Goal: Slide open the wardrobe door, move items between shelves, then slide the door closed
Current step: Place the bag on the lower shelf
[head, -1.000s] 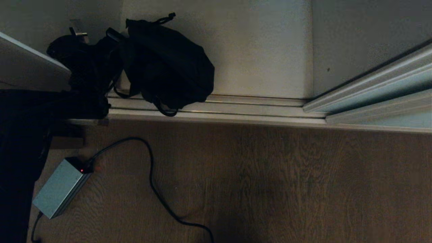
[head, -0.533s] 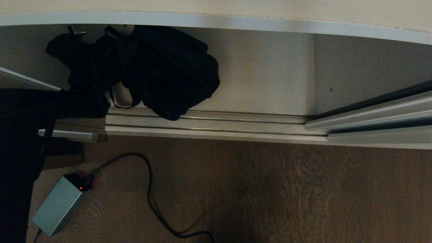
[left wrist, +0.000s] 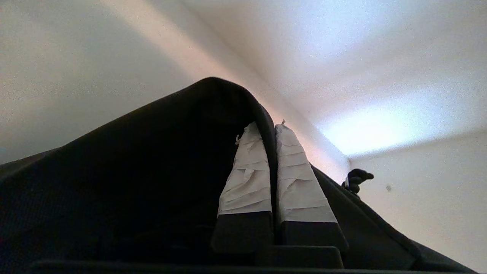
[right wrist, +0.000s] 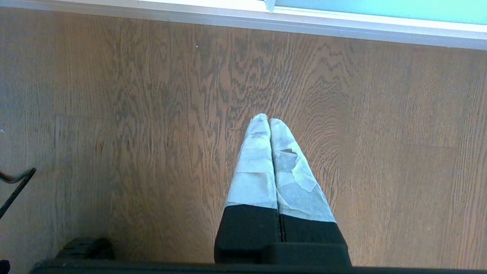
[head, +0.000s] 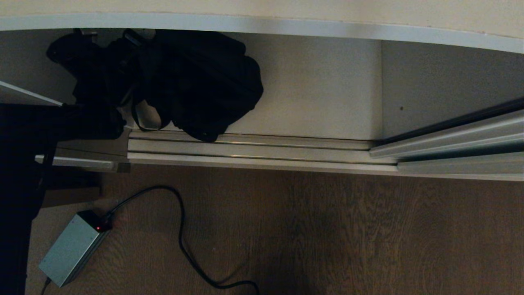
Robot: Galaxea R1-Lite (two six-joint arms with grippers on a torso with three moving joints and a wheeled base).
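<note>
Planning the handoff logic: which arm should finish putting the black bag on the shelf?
Left. The left gripper is already shut on a fold of the black bag, holding it inside the wardrobe under the shelf. The right gripper is shut and empty, pointing at the wood floor outside.

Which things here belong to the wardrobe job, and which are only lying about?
Job:
- black bag, pinched in the shut left gripper
- sliding door, pushed to the right
- shelf above the bag

Lying about:
- grey power brick and its cable on the floor
- right gripper, shut, holding nothing, over the floor
</note>
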